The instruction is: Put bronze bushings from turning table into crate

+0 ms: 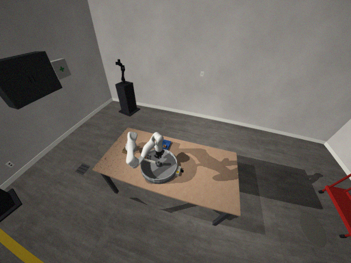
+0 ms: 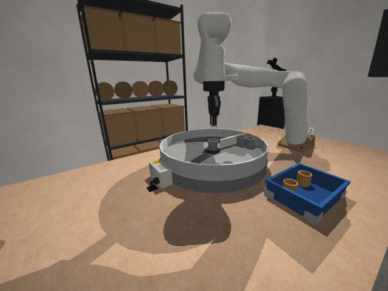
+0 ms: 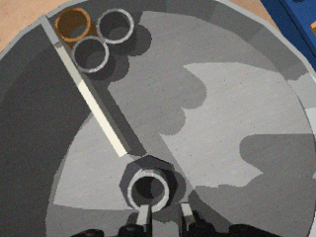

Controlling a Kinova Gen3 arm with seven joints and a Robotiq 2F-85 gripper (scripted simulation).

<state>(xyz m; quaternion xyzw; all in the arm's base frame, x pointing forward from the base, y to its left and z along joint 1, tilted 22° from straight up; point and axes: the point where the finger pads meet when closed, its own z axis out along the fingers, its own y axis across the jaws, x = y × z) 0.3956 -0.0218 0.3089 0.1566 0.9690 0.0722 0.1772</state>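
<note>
My gripper (image 1: 159, 155) (image 2: 213, 124) (image 3: 165, 218) is narrowly open and empty, above the middle of the turning table (image 2: 216, 172) (image 3: 227, 104). Near and below it, a grey hollow cylinder (image 2: 213, 145) (image 3: 140, 186), like a steel bushing, stands upright on the dark hub. One bronze bushing (image 2: 247, 135) (image 3: 66, 20) stands near the rim, close against two steel bushings (image 2: 250, 143) (image 3: 110, 20) and beside the pale bar. Two bronze bushings (image 2: 304, 179) (image 2: 290, 185) stand in the blue crate (image 1: 167, 143) (image 2: 291, 200), whose edge shows in the wrist view (image 3: 283, 19).
The pale bar (image 2: 228, 142) (image 3: 101, 114) runs from near the hub to the rim. A raised grey wall surrounds the disc. A small box (image 1: 178, 171) (image 2: 162, 174) stands against the wall outside. The crate lies beside the turning table. The arm's base stands behind it in the exterior view.
</note>
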